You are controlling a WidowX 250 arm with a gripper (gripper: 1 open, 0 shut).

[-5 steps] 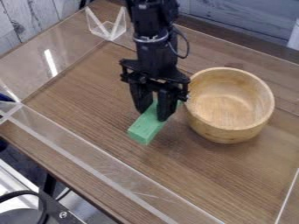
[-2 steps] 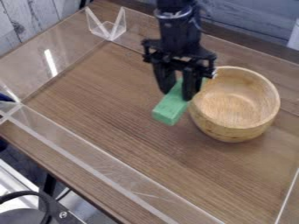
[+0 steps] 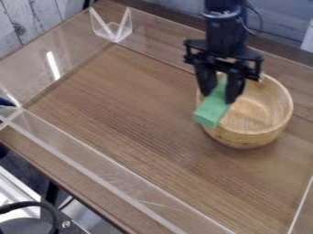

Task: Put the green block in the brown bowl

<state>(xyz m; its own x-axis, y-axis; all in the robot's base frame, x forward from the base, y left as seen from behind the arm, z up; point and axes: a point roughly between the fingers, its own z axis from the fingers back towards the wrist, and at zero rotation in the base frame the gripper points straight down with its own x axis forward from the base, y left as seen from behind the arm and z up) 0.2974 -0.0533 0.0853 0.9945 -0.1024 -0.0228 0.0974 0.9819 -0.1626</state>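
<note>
My gripper [image 3: 228,84] points straight down and is shut on the upper end of the green block [image 3: 217,108]. The block hangs tilted from the fingers, its lower end over the near-left rim of the brown bowl [image 3: 272,114]. That round wooden bowl sits on the right side of the table, and its hollow shows nothing inside. The gripper itself is above the bowl's left edge.
The wooden tabletop [image 3: 123,101] is fenced by low clear acrylic walls [image 3: 49,137]. A small clear stand [image 3: 112,25] sits at the back left corner. Dark cables [image 3: 31,219] lie off the table at the lower left.
The gripper has carried the green block to the right and farther back, from the middle of the table to the bowl's left rim. The bowl has shifted slightly to the right.
</note>
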